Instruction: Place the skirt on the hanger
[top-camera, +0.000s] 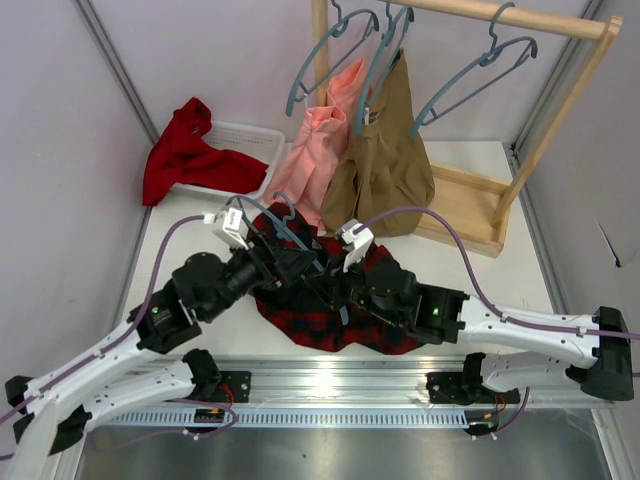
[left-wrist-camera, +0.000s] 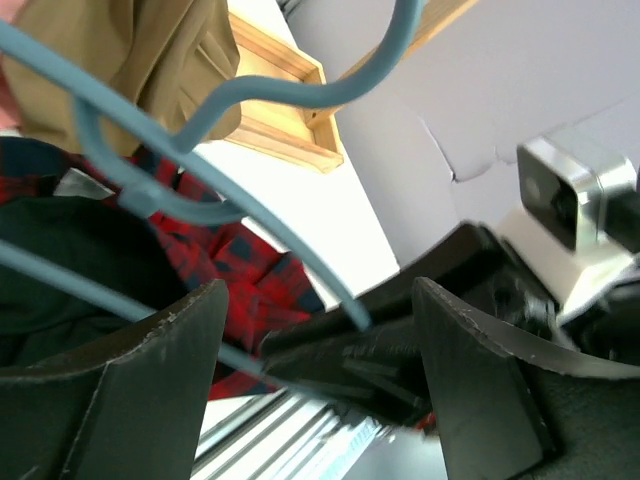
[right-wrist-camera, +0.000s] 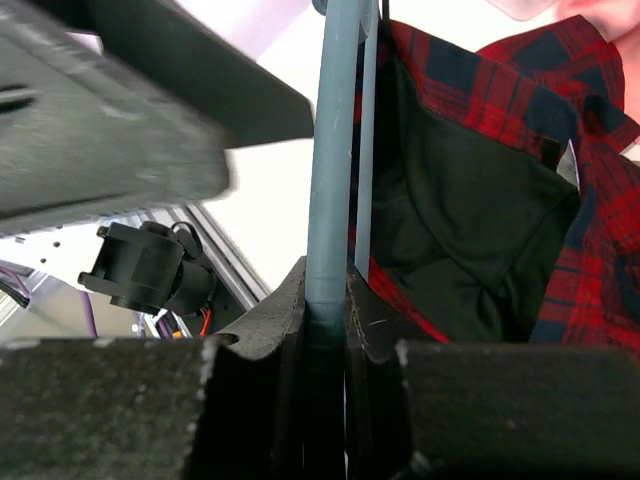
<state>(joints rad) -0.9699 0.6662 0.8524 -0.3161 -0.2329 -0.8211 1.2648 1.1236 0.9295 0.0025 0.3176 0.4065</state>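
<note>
The tartan skirt (top-camera: 345, 325) lies bunched on the table between both arms, its dark lining showing in the right wrist view (right-wrist-camera: 470, 210). The blue-grey hanger (top-camera: 268, 224) lies over its far left part. My right gripper (top-camera: 335, 285) is shut on one hanger bar (right-wrist-camera: 330, 150), which stands up out of the closed fingers (right-wrist-camera: 327, 300). My left gripper (top-camera: 300, 265) is open, with its fingers (left-wrist-camera: 150, 380) wide apart. The hanger's hook and bars (left-wrist-camera: 230, 95) cross above the skirt (left-wrist-camera: 250, 280) in front of it, and the right gripper's dark body shows between its fingers.
A wooden rack (top-camera: 560, 90) at the back holds several like hangers, a tan garment (top-camera: 385, 150) and a pink garment (top-camera: 320, 140). A plain red cloth (top-camera: 185, 150) drapes over a white basket (top-camera: 250, 140) at back left. A metal rail (top-camera: 330, 385) runs along the near edge.
</note>
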